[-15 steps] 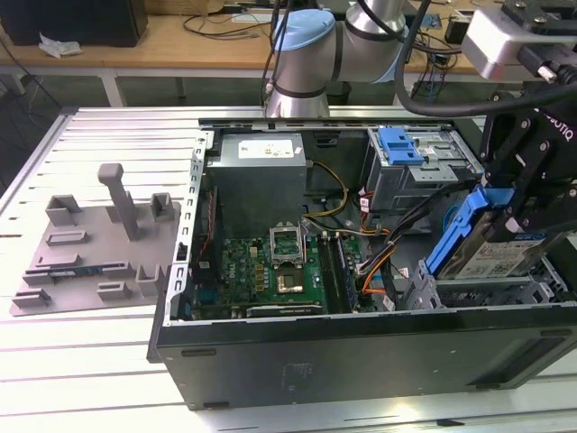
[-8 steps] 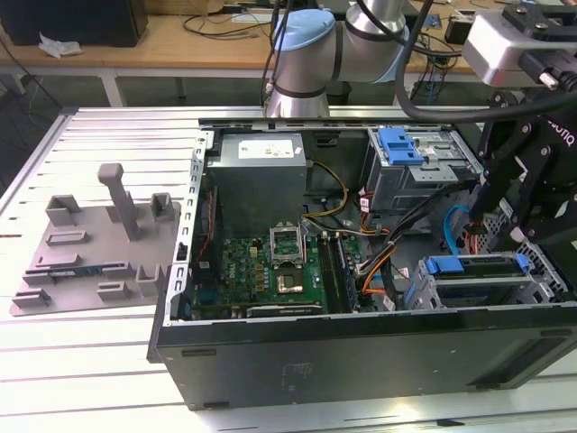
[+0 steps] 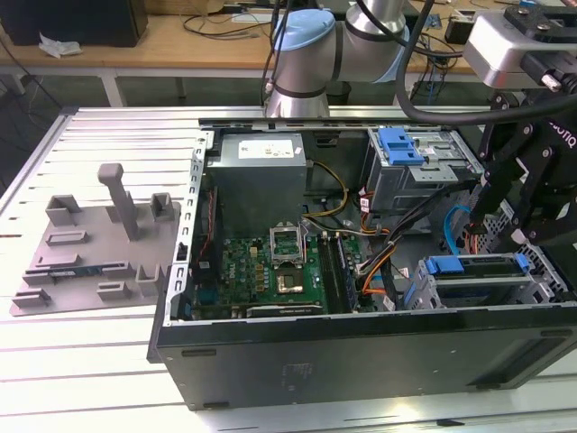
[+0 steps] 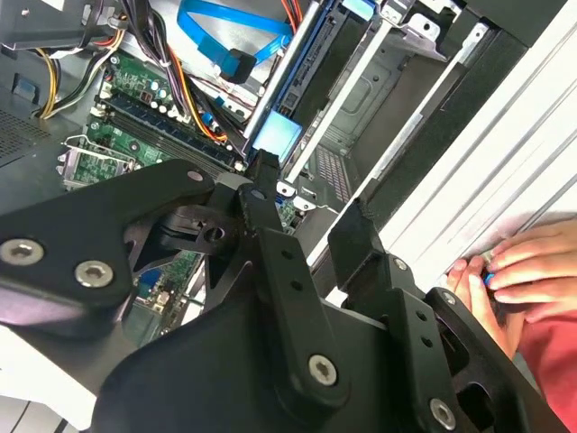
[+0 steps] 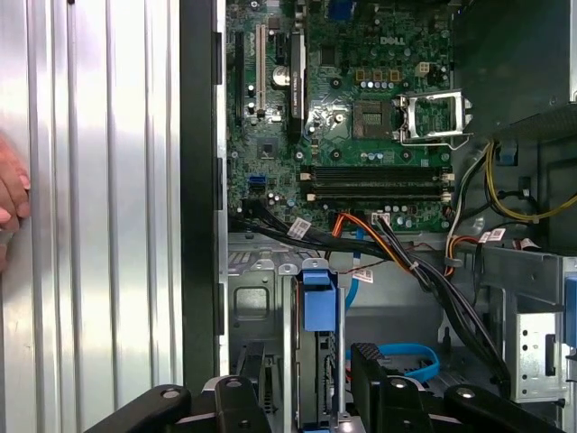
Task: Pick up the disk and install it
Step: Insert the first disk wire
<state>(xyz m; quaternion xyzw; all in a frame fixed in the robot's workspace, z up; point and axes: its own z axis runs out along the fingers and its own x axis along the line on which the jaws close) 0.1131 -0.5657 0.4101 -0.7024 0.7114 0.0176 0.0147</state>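
The disk (image 3: 475, 273) sits on edge in the drive bay at the exterior view's right end of the open computer case (image 3: 361, 347). Its blue plastic carrier frame (image 5: 317, 302) faces up. My gripper (image 3: 523, 236) hangs just above it, open. In the first wrist view the two black fingers (image 5: 251, 379) stand on either side of the disk (image 5: 315, 361), with a gap on each side. In the second wrist view my gripper (image 4: 306, 194) points down at the blue carrier tab (image 4: 275, 135).
Inside the case are the grey power-supply box (image 3: 260, 176), the motherboard (image 3: 270, 266), a grey drive cage with a blue latch (image 3: 401, 144) and loose cables (image 3: 388, 262). A grey fixture plate (image 3: 90, 244) lies on the table. A person's hand (image 4: 518, 271) rests beside the case.
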